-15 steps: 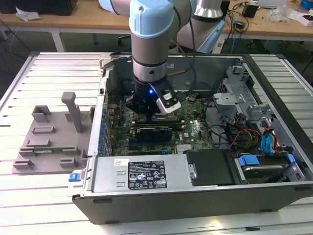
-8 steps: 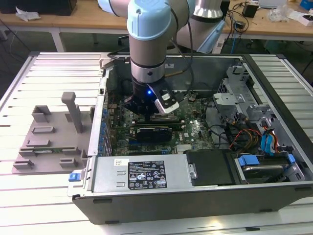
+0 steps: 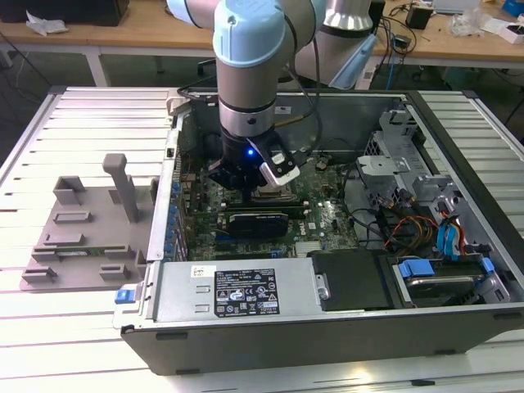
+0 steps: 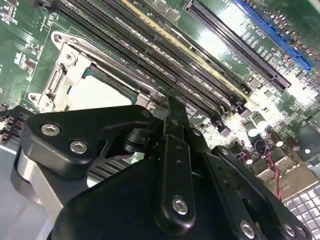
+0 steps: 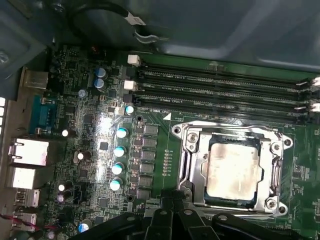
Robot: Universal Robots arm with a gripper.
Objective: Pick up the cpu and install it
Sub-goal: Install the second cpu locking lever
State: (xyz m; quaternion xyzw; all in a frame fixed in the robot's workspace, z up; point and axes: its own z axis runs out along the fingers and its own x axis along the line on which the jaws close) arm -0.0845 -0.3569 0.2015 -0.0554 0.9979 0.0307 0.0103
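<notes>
Gripper low over the board, fingers shut, holds nothing visible; cpu lies flat in the socket frame, likely light, stiff, slick-topped, fragile underneath, best taken by opposite edges.

- A robotics lab or electronics workshop — the robot arm reaches down into an opened desktop computer case at the centre of the exterior view.
- The case lies on a pale slatted metal worktable filling most of the frame.
- A grey plastic fixture tray sits at the exterior view's left.
- Long wooden workbenches run across the top of the frame, with cables and small parts on them.
- In the first wrist view a green motherboard fills the frame — memory slots upper right, metal socket frame lower right.
</notes>
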